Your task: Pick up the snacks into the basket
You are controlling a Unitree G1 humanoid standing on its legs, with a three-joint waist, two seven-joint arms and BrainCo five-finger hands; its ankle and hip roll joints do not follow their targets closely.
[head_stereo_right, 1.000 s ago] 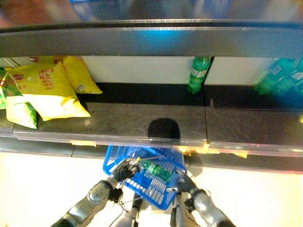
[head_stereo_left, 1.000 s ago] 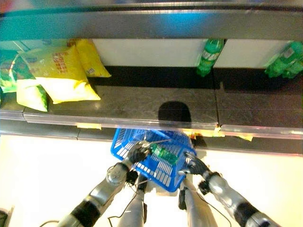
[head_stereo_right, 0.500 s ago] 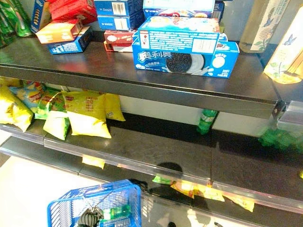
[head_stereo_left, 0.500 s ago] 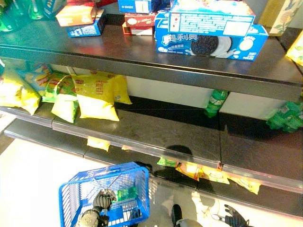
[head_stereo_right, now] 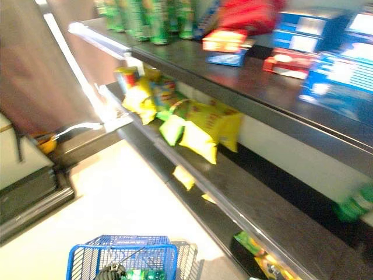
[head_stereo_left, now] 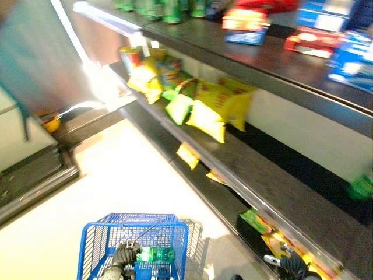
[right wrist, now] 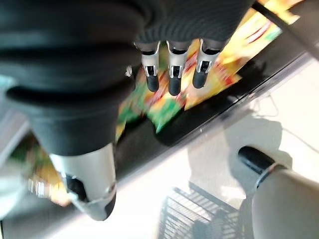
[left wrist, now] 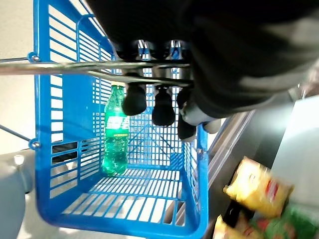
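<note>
Basket [head_stereo_left: 116, 233] of blue wire-grid plastic with thin metal handles sits low at the left of the eye views, hanging from the left hand [head_stereo_left: 124, 255]. Left wrist view: fingers [left wrist: 134, 99] curled round the metal handle bar [left wrist: 75, 67], clamped on it. Inside the basket, one green plastic soda bottle [left wrist: 115, 132] lies on the floor grid against the side wall; same bottle shows beside the left hand in the left eye view.

Pale floor [head_stereo_left: 116, 186] left of the basket, with a dark low platform [head_stereo_left: 29, 175] at the far left. Middle: dark shelving [head_stereo_left: 280, 192] runs diagonally. Yellow and green snack bags [head_stereo_left: 204, 108] lie piled on the middle shelf, well apart from the basket, not in it. More small yellow packets [head_stereo_left: 187, 156] on the lower shelf edge. Upper shelf carries green bottles [head_stereo_right: 145, 20] at its left end, then red and blue boxes [head_stereo_right: 291, 58] toward the right.

Right hand [head_stereo_left: 289, 265] low at the right, close to the bottom shelf's packets [right wrist: 164, 107]. Right wrist view: its fingers [right wrist: 172, 74] straight and spread apart, holding nothing.
</note>
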